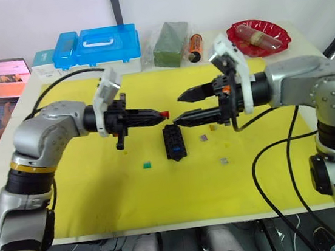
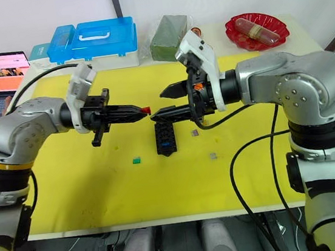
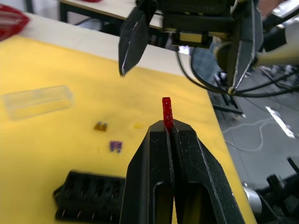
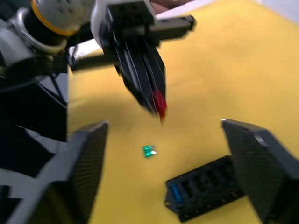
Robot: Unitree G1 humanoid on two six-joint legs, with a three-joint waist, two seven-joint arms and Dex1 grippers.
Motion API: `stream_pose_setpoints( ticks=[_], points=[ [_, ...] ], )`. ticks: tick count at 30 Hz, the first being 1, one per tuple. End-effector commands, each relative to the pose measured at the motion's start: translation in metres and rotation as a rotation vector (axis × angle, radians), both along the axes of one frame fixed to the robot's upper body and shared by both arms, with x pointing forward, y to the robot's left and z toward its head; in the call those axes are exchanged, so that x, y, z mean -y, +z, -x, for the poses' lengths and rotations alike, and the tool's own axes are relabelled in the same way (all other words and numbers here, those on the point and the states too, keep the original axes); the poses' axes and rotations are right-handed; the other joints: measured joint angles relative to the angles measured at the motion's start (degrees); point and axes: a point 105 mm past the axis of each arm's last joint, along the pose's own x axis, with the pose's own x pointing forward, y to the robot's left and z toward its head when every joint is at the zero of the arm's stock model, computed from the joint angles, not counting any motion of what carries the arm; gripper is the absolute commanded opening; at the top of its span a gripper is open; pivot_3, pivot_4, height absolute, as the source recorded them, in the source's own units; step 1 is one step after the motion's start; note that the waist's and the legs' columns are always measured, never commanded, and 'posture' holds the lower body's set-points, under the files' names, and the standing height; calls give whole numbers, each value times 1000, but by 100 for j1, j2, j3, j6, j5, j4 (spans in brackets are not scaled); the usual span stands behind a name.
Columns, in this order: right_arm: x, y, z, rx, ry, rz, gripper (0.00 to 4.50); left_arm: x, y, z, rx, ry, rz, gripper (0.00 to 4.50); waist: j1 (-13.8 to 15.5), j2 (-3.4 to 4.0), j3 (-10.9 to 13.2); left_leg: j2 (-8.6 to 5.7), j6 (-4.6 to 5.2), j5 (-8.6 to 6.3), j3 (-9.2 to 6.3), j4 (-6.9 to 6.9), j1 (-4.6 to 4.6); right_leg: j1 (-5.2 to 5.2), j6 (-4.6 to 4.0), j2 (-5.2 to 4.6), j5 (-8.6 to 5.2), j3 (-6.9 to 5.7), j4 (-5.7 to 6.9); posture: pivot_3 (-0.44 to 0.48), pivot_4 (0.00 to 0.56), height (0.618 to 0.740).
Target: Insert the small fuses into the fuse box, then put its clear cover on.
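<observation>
We see the left tool (image 1: 160, 113) clenched on a red fuse (image 1: 165, 113), which sticks out from between its two black fingertips. It hangs in the air above the yellow surface (image 1: 102, 194), just over the far end of the fuse box (image 1: 174, 142). The right tool (image 1: 182, 107) faces it from the other side, released, its two fingers spread wide with one above the other, and nothing between them. The two tools are near each other, tip toward tip, but apart.

The fuse box lies flat on the yellow surface, below the gap between the tools. A blue fuse (image 1: 177, 155) already sits in a slot at its near end. The other slots look empty.

Loose fuses lie on the surface around the box. A green fuse (image 1: 147, 164) rests to the left of the box, apart from it. On the right side lie a purple fuse (image 1: 204, 137), an orange fuse (image 1: 212, 127) a little farther back, and a grey fuse (image 1: 224, 161) nearer the front edge.

In the left wrist view, the clear cover (image 3: 37, 101) lies flat on the yellow surface, beyond the orange and purple fuses and well apart from the box.
</observation>
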Motion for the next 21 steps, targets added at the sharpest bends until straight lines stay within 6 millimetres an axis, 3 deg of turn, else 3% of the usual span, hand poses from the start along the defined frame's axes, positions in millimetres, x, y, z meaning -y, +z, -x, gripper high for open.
stream_pose_setpoints(
  ticks=[1,9,11,14,21],
  points=[
    [-1,12,4,12,0,0,2569,5,12,2,93,-52,-4,0,-1,0,0,1,2,-1,-1,0,0,-1,0,0,0,0,1,0,150,740],
    [1,9,5,-16,-8,43,2569,13,4,0,130,-72,-14,0,-5,0,0,1,7,-4,-1,2,1,-1,1,1,0,-1,8,0,150,740],
    [3,5,4,-17,-17,62,2246,12,3,0,130,-70,-16,0,-6,0,0,1,7,-4,-1,2,1,-1,1,1,0,-1,8,0,150,740],
    [5,3,4,-22,-11,77,1424,12,4,0,134,-69,-15,0,-10,0,0,1,7,-4,-2,2,1,-2,2,1,0,-1,9,0,150,740],
    [4,0,1,-16,-16,93,1424,14,4,0,140,-69,-15,0,-10,0,0,2,7,-4,-3,2,1,-2,2,2,0,-1,11,0,150,740]
  ],
)
